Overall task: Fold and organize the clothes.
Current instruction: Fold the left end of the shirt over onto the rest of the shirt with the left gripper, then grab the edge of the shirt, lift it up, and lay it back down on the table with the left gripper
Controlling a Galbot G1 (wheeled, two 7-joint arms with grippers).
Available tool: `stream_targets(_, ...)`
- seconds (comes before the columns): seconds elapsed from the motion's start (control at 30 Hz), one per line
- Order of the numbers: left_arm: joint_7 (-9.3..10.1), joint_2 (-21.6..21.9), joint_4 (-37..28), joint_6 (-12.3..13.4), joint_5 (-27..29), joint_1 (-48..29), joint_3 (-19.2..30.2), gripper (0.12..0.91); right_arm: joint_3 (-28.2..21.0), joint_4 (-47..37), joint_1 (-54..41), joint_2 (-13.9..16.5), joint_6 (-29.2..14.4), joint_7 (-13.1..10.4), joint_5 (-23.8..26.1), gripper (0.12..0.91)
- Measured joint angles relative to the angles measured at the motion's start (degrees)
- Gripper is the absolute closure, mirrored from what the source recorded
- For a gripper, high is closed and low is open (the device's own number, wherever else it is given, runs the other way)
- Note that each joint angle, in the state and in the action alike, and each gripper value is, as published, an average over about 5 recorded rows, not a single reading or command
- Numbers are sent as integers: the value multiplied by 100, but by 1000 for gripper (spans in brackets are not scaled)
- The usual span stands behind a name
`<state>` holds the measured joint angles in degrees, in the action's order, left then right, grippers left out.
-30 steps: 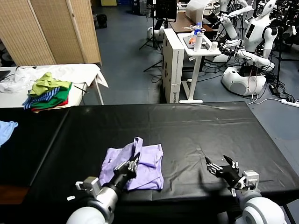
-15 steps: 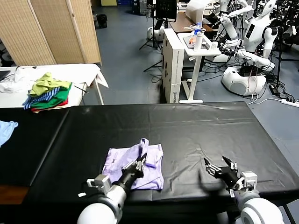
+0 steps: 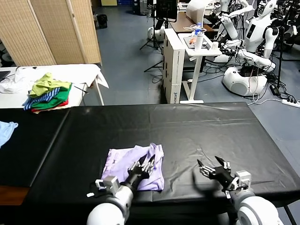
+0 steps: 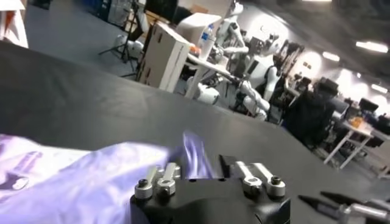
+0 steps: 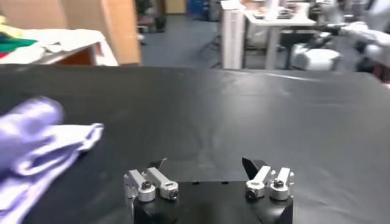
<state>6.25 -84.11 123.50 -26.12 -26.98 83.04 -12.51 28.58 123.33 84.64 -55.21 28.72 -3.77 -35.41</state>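
The pale lavender T-shirt [image 3: 123, 164] lies folded into a rough rectangle near the front edge of the black table [image 3: 197, 124]. My left gripper [image 3: 147, 163] is over the shirt's right part, its jaws opening around a raised fold of the cloth. In the left wrist view that fold [image 4: 192, 149] stands between the fingers of the left gripper [image 4: 202, 163], and the rest of the shirt [image 4: 67, 185] spreads to one side. My right gripper [image 3: 210, 168] hovers open and empty over bare table to the right of the shirt. It shows in its own view [image 5: 204, 163], with the shirt [image 5: 36, 143] off to the side.
A pile of green, striped and red clothes [image 3: 47, 93] lies on a white table at the back left. A light blue cloth [image 3: 5, 131] lies at the table's left edge. A white cabinet [image 3: 176, 65] and other robots [image 3: 255, 42] stand beyond the table.
My left gripper has moved right across the shirt, and the raised fold has gone right with it. My right gripper has shifted a little to the left.
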Motion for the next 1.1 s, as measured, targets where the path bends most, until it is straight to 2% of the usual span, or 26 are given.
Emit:
stream_targets(0.1, -89, 1, 105, 79, 74, 13, -80, 197, -214, 101, -129, 238, -106, 239, -165, 118)
stream_targets(0.17, -167, 58, 170, 160, 177, 14, -189, 143, -410, 176, -237, 424, -175, 435, -165, 118)
stream_targets(0.23, -201, 146, 207, 222, 237, 4, -333, 130, -663, 220, -382, 620, -213, 591, -97, 118)
stream_targets(0.3, -203, 260, 219, 272, 279, 6, -505, 125, -961, 219, -567, 778, -221, 650, -50, 118)
stream_targets(0.43, -204, 508, 223, 374, 449, 100, -844, 123, -1578, 136, -914, 880, -208, 570, -78, 118)
stream_targets(0.57, -212, 585, 216, 457, 625, 245, -1074, 123, -2016, -3, -1019, 778, -203, 444, -80, 119)
stream_targets(0.63, -213, 582, 197, 483, 677, 307, -1144, 123, -2153, -82, -1040, 680, -208, 368, -31, 144)
stream_targets(0.77, -213, 578, 160, 504, 710, 382, -1235, 123, -2309, -238, -1059, 466, -171, 188, 204, 228)
stream_targets(0.87, -213, 587, 151, 508, 714, 420, -1281, 123, -2344, -307, -1037, 344, -22, 14, 356, 257)
stream_targets(0.97, -215, 613, 149, 513, 712, 442, -1324, 123, -2317, -322, -988, 271, 100, -72, 372, 240)
stream_targets(1.1, -236, 665, 113, 532, 693, 415, -1412, 123, -2207, -253, -894, 240, 128, -27, 241, 178)
